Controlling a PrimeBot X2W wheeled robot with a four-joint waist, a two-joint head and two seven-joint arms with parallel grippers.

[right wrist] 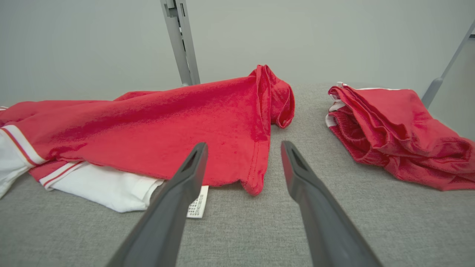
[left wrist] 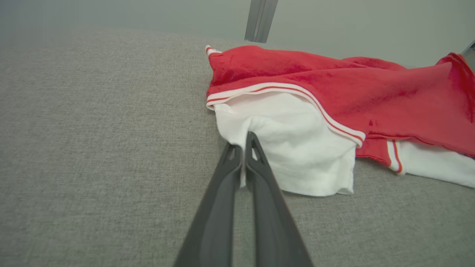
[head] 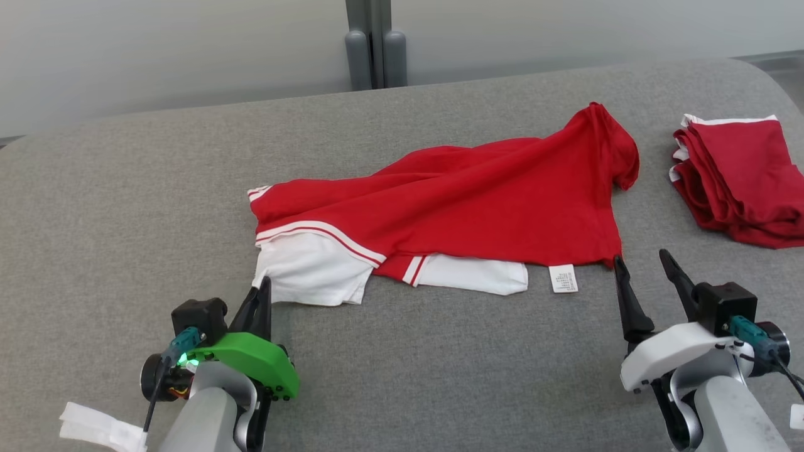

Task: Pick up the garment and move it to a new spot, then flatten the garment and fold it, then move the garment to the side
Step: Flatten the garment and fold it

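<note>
The left tool [head: 264,286] is clenched on the white edge of the crumpled red-and-white fabric shirt [head: 452,201]. The right tool [head: 642,257] gapes wide, its prongs either side of the red hem corner.

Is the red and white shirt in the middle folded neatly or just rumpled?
Rumpled, not neatly folded. The garment lies loosely, with diagonal creases, a bunched corner and white parts poking out unevenly.

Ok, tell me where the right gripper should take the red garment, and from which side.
Probably the hem corner of the garment nearest the right gripper, approached low from the near side: it juts out free, curled slightly off the grey cushion, in line with its open jaws.
</note>
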